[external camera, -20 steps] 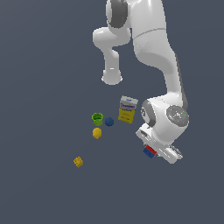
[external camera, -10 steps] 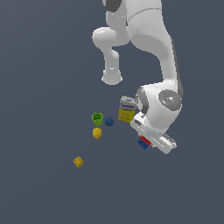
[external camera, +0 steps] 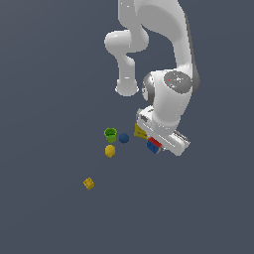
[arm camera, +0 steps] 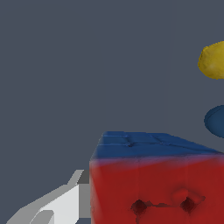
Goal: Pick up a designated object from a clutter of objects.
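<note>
The red-and-blue puzzle cube (external camera: 153, 145) sits between my gripper's (external camera: 156, 147) fingers, lifted off the floor, at the exterior view's right of the clutter. In the wrist view the cube (arm camera: 157, 183) fills the near field, red face toward the camera and blue face beyond it. One white finger (arm camera: 57, 205) shows pressed against its side. The gripper is shut on the cube.
A green cup (external camera: 110, 134), a blue ball (external camera: 124, 138) and a yellow rounded lump (external camera: 110, 151) lie close together. A small yellow cube (external camera: 89, 183) lies apart. A yellow box (external camera: 139, 131) is mostly hidden behind the hand. The wrist view shows the lump (arm camera: 214, 61) and ball (arm camera: 216, 121).
The arm has swung toward the exterior view's left and upward in the picture, carrying the red-and-blue cube closer to the cup, ball and box. The other items have not moved.
</note>
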`<state>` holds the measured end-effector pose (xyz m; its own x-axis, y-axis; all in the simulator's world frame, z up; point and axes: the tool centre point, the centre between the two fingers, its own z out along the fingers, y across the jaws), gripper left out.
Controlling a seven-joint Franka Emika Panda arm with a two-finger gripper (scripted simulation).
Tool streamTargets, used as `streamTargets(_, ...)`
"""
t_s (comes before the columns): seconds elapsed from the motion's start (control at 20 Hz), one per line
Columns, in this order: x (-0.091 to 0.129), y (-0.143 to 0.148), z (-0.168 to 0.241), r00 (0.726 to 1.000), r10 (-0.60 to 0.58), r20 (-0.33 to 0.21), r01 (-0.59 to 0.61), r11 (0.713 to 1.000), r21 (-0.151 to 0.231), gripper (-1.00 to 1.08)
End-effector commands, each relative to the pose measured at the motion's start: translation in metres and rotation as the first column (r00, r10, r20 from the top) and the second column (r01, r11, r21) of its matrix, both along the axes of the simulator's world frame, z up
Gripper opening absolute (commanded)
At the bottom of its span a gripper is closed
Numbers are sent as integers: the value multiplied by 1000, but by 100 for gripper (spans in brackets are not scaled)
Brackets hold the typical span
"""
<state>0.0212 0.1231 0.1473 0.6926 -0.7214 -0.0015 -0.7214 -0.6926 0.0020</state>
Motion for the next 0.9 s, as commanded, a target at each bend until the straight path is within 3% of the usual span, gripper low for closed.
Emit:
streamTargets(0.0,-11,-12,17,1000,0,2,0,1000,1,-100)
streamTargets(0.85,-89,-97,135,1000,0,2,0,1000,3,-100)
